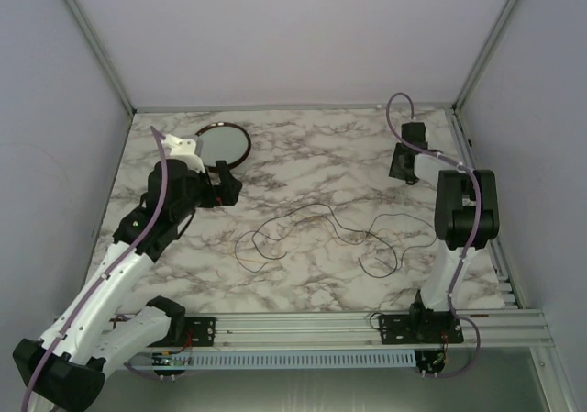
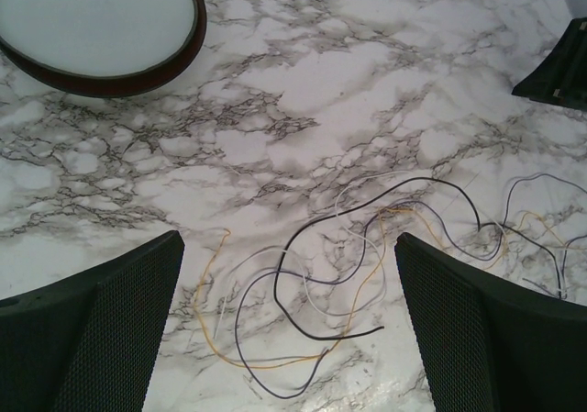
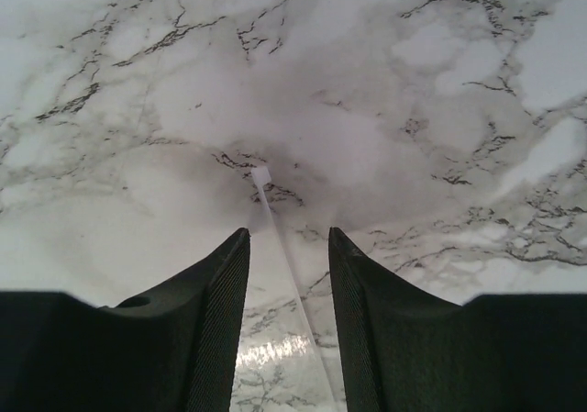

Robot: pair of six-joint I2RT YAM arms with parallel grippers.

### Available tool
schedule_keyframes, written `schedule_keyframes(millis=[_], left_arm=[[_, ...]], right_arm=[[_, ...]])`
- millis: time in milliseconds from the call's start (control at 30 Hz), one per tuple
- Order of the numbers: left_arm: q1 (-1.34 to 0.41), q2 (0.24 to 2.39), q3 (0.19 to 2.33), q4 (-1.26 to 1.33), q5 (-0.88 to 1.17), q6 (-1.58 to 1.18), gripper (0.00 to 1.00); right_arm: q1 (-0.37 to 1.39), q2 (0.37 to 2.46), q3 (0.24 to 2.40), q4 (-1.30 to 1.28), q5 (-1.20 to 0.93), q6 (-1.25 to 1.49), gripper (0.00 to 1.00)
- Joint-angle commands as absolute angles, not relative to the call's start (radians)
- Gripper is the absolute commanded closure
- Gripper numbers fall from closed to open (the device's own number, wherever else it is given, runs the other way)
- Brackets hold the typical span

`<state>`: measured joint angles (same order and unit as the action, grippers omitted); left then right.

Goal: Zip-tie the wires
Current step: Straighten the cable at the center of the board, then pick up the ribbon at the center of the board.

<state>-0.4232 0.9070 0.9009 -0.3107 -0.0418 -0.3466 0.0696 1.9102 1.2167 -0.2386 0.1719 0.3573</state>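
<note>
The wires [image 1: 312, 231] lie in loose thin loops on the marble table [image 1: 303, 155], mid-table. In the left wrist view the wires [image 2: 321, 283] show as black, purple, yellow and white strands between and below my open fingers. My left gripper [image 1: 229, 183] [image 2: 286, 242] hovers left of the wires, open and empty. My right gripper [image 1: 402, 166] [image 3: 289, 233] is low at the back right, jaws partly open. The zip tie [image 3: 266, 192], a thin white strip, lies on the table between its fingers, touching neither. The top view does not show the zip tie.
A round dark-rimmed dish [image 1: 223, 144] [image 2: 183, 54] sits at the back left, just behind my left gripper. The enclosure walls and metal frame posts [image 1: 477, 63] bound the table. An aluminium rail [image 1: 367, 325] runs along the near edge.
</note>
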Motion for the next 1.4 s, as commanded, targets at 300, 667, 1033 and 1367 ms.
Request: schedule_keyframes(millis=[300, 667, 1033, 1367], left_arm=[[-0.419, 0.953, 0.942, -0.248, -0.01, -0.311, 0.0], [-0.419, 0.974, 0.946, -0.197, 0.055, -0.304, 0.0], [-0.419, 0.979, 0.954, -0.039, 0.159, -0.265, 0.0], [-0.419, 1.031, 0.991, 0.084, 0.256, -0.241, 0.0]], right_arm=[[0.044, 2.009, 1.291, -0.212, 0.128, 0.34, 0.79], [0.042, 1.957, 1.261, -0.203, 0.081, 0.308, 1.0], [0.119, 1.724, 1.169, -0.047, 0.276, 0.249, 1.0], [0.32, 1.514, 1.096, 0.198, 0.486, 0.204, 1.0]])
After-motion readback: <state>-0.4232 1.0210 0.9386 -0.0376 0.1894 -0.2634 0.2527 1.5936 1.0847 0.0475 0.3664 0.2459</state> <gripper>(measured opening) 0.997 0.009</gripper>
